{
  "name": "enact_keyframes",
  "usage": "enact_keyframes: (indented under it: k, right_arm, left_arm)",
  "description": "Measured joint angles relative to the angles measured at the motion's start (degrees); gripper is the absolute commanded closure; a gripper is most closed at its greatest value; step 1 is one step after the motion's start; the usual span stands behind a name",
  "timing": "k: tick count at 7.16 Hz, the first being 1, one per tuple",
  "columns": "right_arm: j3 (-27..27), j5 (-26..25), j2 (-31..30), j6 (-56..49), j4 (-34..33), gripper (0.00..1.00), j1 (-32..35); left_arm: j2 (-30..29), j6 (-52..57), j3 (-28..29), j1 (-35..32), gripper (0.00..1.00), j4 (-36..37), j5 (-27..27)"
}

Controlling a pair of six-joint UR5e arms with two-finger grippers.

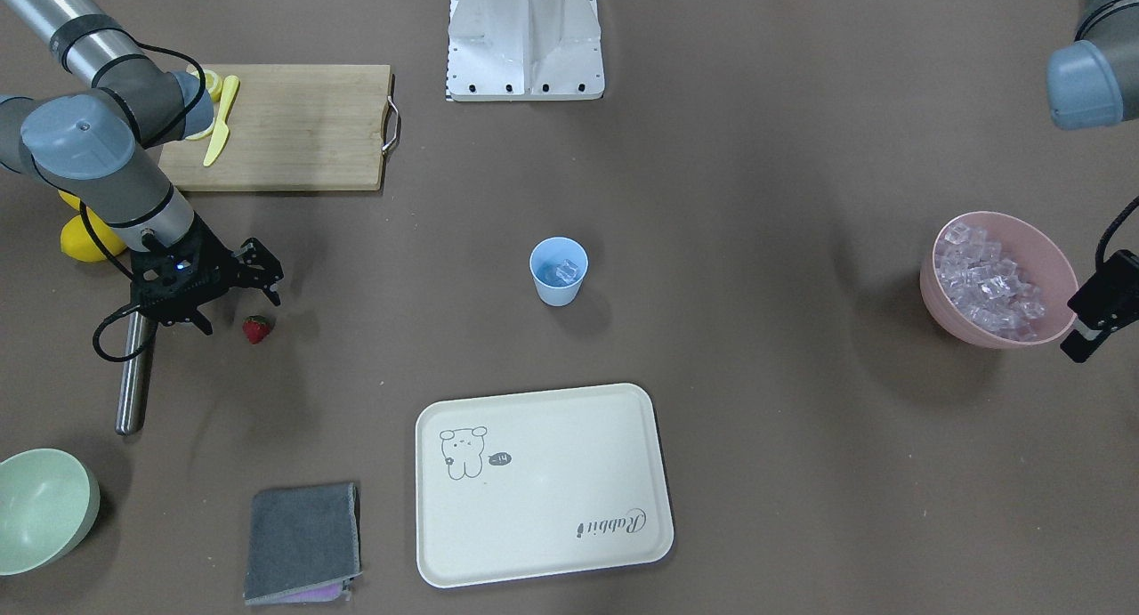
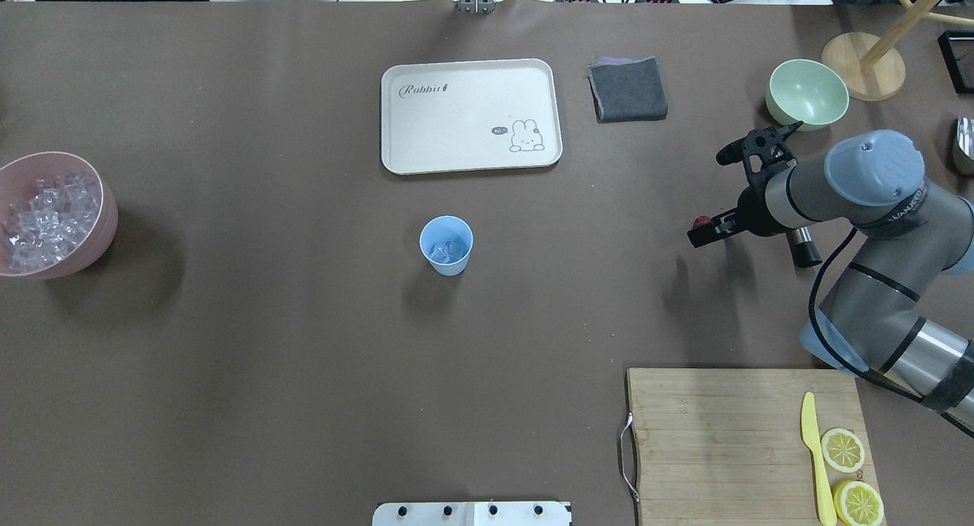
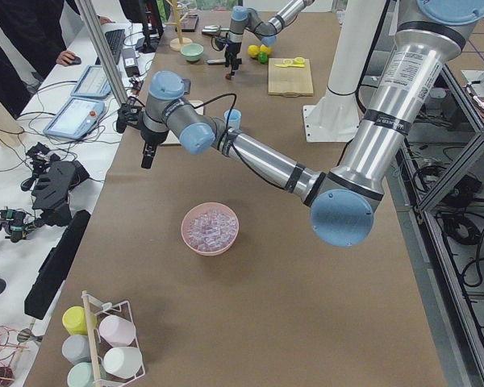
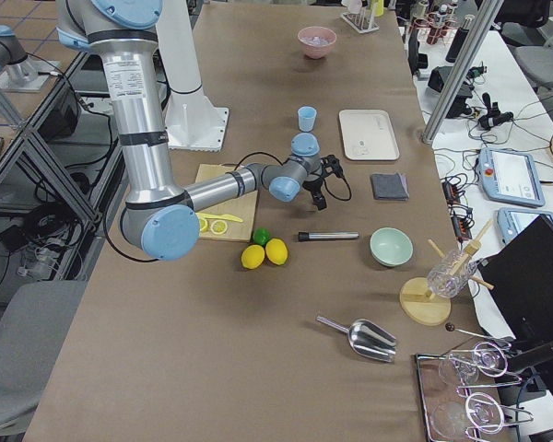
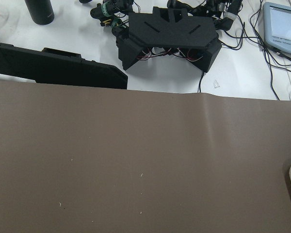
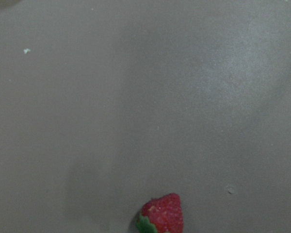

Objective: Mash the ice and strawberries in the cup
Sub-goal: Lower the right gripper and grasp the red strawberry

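**Front-facing view.** We see the cup [image 1: 557, 295], a smooth light-blue tumbler tapering to its base. It stands upright near the middle of the matte brown table [image 1: 756, 241], with a few glassy cubes of ice [image 1: 562, 271] inside. More such cubes fill a round pink bowl [image 1: 1059, 259] toward the table's end on the robot's left. The strawberry [image 1: 256, 328], red with a green top, lies on the bare table toward the other end, well apart from the cup. The right gripper [image 1: 238, 308] hangs close by it, black fingers [image 1: 263, 263] spread wide, holding nothing. The left gripper [image 1: 1099, 317] is cut by the frame edge; we cannot tell how far it is open. A straight steel rod [image 1: 133, 379] lies near the strawberry.

**Overhead view.** One right finger partly covers the strawberry. A cream tray [image 2: 472, 92] with rounded corners and a folded grey cloth [image 2: 628, 92] lie near the far edge. A wooden board [image 2: 715, 435] at the near right corner carries a yellow knife [image 2: 813, 454] and two lemon slices [image 2: 843, 450].

**Left view.** The left gripper points down, toward the operators' edge.

**Right view.** Two lemons [image 4: 276, 251] and a lime [image 4: 258, 236] lie just beside the board.

**Left wrist view.** We see the brown table cover and its edge, with black gear [image 5: 169, 34] beyond.

**Right wrist view.** The strawberry's dimpled skin shows at the frame's bottom edge, leaves toward the lower left.
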Motion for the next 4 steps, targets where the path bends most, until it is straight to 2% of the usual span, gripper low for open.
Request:
enact_keyframes:
  k: [1, 2, 3, 4]
  right_arm:
    - [-0.2, -0.4, 0.3, 0.0, 0.0, 0.67, -0.4]
    - [-0.7, -0.9, 0.8, 0.1, 0.0, 0.88, -0.7]
    - [-1.4, -1.2, 1.4, 0.1, 0.0, 1.00, -0.8]
    - [-1.8, -1.4, 1.7, 0.1, 0.0, 1.00, -0.8]
  left_arm:
    - [0.1, 0.0, 0.1, 0.0, 0.02, 0.0, 0.0]
    - [0.1, 0.0, 0.2, 0.0, 0.02, 0.0, 0.1]
    - [0.1, 0.0, 0.3, 0.0, 0.02, 0.0, 0.1]
    - [0.1, 0.0, 0.3, 0.1, 0.02, 0.0, 0.1]
